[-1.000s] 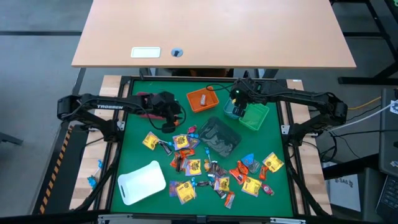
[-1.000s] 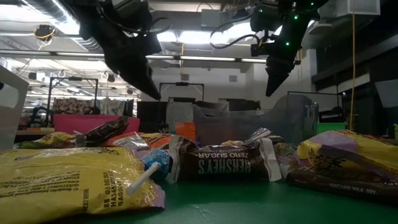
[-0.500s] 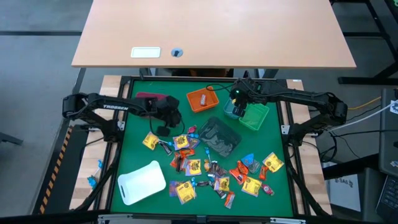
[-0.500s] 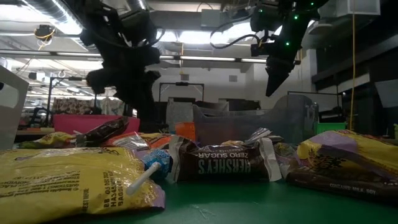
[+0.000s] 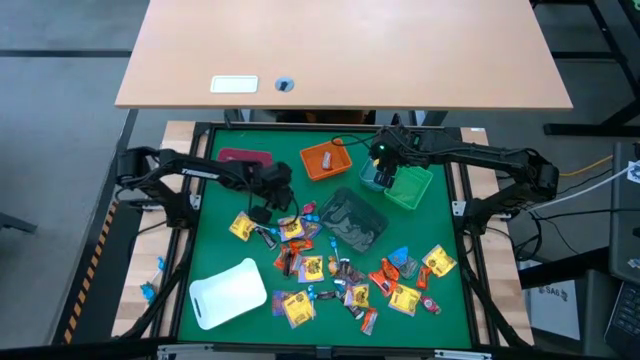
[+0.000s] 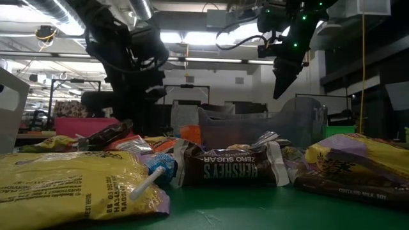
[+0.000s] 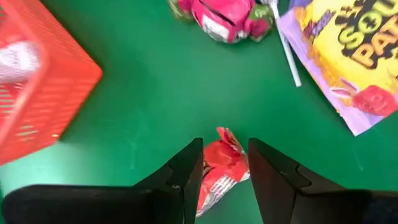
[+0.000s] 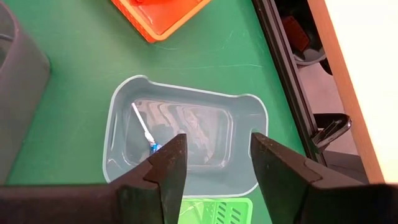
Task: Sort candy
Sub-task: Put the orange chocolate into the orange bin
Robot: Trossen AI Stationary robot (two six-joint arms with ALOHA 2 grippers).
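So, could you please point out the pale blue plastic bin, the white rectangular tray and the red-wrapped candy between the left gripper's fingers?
Pale blue plastic bin (image 8: pixel 252 109): right wrist view, rim.
White rectangular tray (image 5: pixel 228 292): high view, middle.
Red-wrapped candy (image 7: pixel 222 163): left wrist view, wrapper middle.

Red packet (image 7: pixel 219 169) between left fingers (image 7: pixel 186 171): lower end cut off, contact unclear. Orange bin (image 7: pixel 37 93) blurred, cropped at edge. Yellow bag (image 7: pixel 348 56) cropped. Blue bin (image 8: pixel 186 140): near rim hidden behind right fingers (image 8: pixel 168 165); contents possibly lollipop.

A white tray (image 5: pixel 228 292) lies on the green mat (image 5: pixel 215 255). Orange (image 5: pixel 325 160), green (image 5: pixel 410 188) and maybe red (image 5: pixel 245 157) bins sit farther back.
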